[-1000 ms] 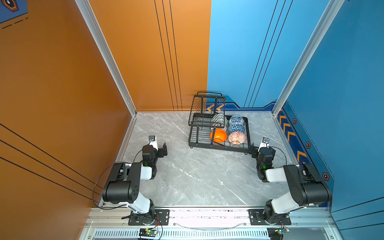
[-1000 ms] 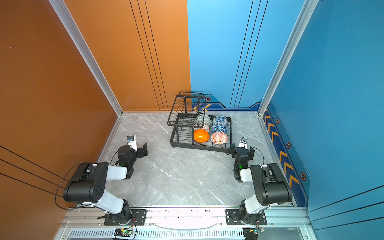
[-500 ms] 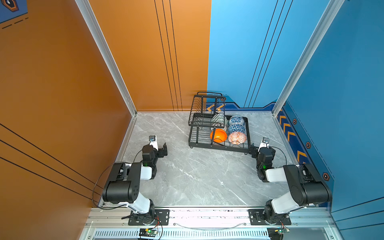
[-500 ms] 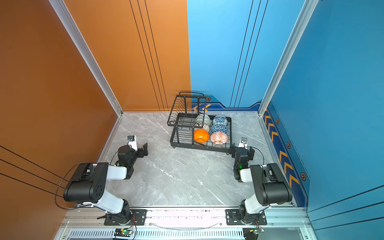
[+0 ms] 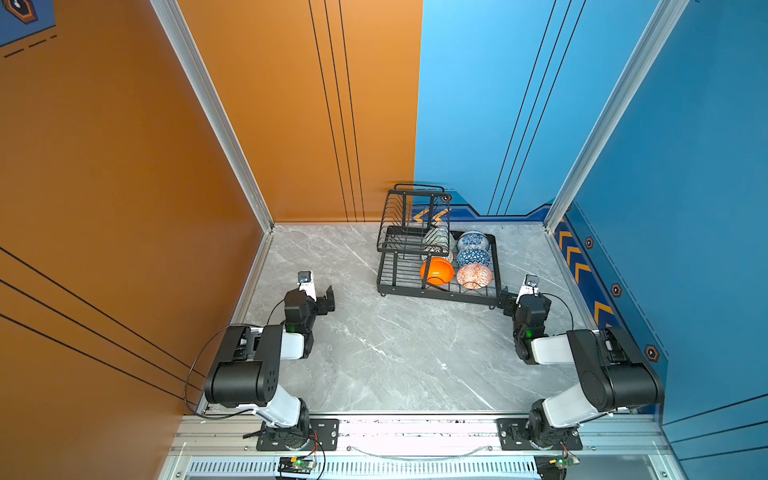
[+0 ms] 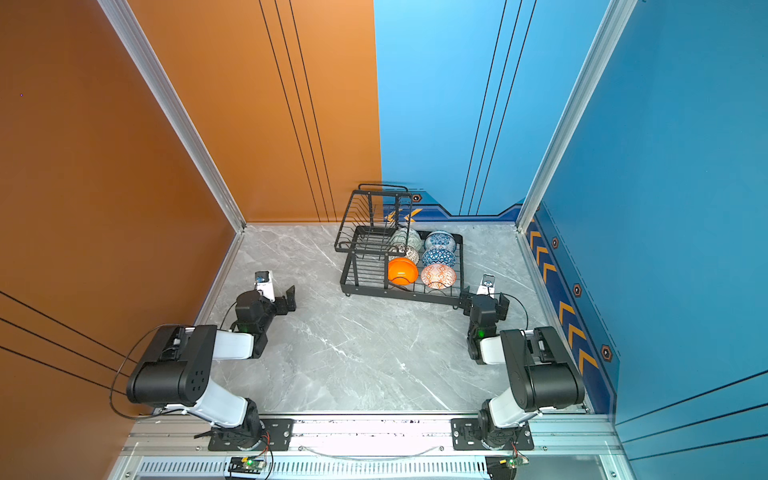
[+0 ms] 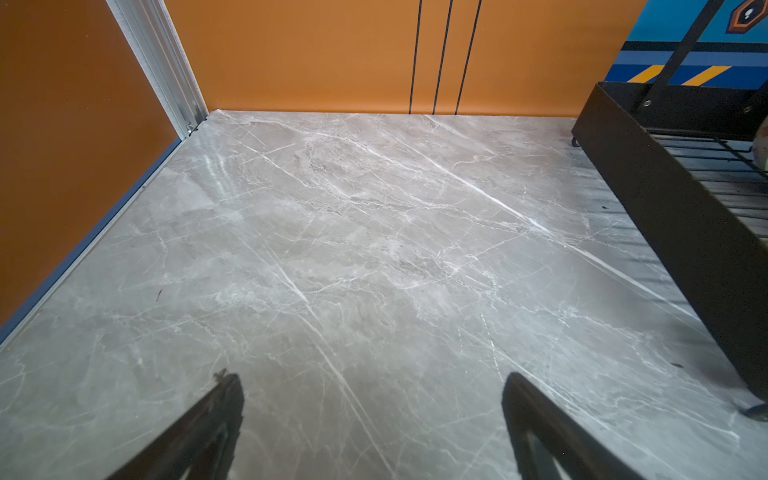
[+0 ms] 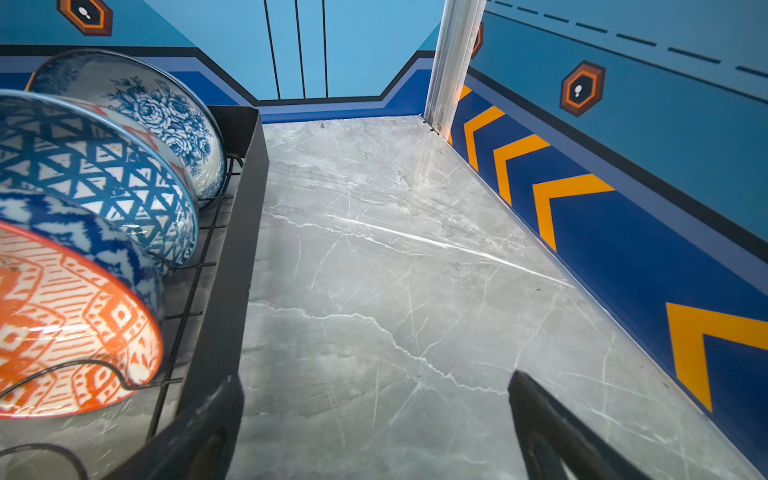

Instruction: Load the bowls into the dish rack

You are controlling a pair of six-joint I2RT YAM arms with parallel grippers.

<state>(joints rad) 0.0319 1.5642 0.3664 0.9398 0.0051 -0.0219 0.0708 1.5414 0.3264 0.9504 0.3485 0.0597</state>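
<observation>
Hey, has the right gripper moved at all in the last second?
No. The right gripper stays open at the same spot beside the near right corner of the dish rack.

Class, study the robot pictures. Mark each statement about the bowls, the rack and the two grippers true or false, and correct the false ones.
1. The plain orange bowl sits in the base tray of the dish rack. True.
2. The left gripper is shut on a bowl. False: it is open and empty, over bare table.
3. The right gripper is open, close by a front corner of the rack. True.
4. The orange-red bowl stands at the back of its row. False: it is at the front, the blue triangle bowl is behind it and the blue-floral bowl is at the back.
</observation>
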